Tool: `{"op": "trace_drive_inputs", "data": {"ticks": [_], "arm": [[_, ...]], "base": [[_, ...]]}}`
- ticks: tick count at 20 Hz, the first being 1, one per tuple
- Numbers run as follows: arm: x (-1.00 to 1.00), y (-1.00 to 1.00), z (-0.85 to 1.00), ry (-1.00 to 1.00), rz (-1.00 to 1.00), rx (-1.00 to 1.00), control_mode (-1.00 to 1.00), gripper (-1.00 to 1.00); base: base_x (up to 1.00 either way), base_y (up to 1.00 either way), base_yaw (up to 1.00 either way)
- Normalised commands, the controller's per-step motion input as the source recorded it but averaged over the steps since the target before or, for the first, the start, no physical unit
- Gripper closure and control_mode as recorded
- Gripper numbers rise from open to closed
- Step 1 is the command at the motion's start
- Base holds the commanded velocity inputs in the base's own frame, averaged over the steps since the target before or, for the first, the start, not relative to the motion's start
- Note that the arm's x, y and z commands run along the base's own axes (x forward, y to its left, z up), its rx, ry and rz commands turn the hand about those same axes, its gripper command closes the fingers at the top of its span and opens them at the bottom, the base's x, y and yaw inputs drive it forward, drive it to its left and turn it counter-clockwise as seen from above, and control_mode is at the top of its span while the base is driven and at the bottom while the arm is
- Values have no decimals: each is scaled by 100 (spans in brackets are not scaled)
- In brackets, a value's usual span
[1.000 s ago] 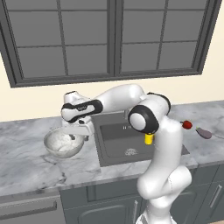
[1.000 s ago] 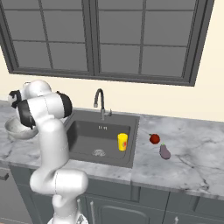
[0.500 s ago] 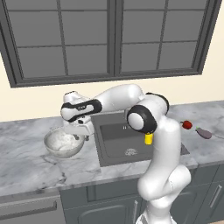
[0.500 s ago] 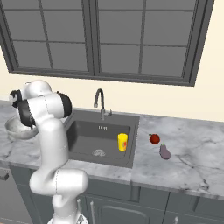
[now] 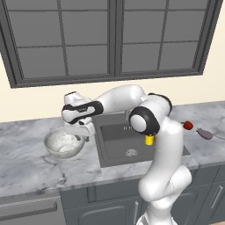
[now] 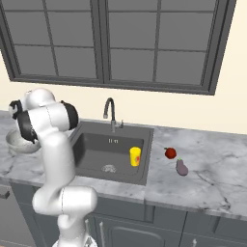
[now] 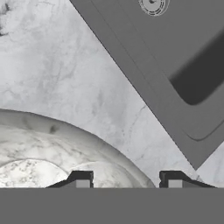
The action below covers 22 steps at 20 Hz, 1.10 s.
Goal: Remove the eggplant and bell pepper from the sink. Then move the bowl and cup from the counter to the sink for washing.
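Observation:
The marbled bowl point(image 5: 63, 143) stands on the counter point(image 5: 26, 163) left of the sink point(image 5: 115, 132). My gripper point(image 5: 83, 133) hangs open over the bowl's right rim. In the hand view the bowl point(image 7: 52, 148) curves up between the two fingertips point(image 7: 81, 181), so the gripper point(image 7: 127, 183) straddles its wall. The yellow cup point(image 5: 149, 140) stands upright in the sink, at its right side point(image 6: 135, 156). The bell pepper point(image 6: 170, 153) and the eggplant point(image 6: 182, 167) lie on the counter right of the sink.
A gooseneck faucet point(image 6: 110, 111) rises behind the sink point(image 6: 107, 144). The whitish drain point(image 7: 152, 5) lies on the basin floor. My own arm arches over the sink's left half. Dark windows span the wall behind.
The hand has sunk a little toward the bowl's right rim. Bowl, cup, pepper and eggplant stay where they were.

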Motion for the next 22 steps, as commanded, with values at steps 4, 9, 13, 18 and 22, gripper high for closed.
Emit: {"op": "trace_drive_inputs", "data": {"ticks": [4,9,13,18,22], "arm": [[-10,-9,23,-14,0,6,-100,100],[-16,-20,31,-14,-4,10,-100,100],[-18,-26,31,-13,-5,13,-100,100],[-19,-29,28,-14,-5,13,-100,100],[-19,-33,25,-10,-5,12,-100,100]], "base": [[0,0,0],[0,0,0],[0,0,0],[0,0,0],[0,0,0]]}}
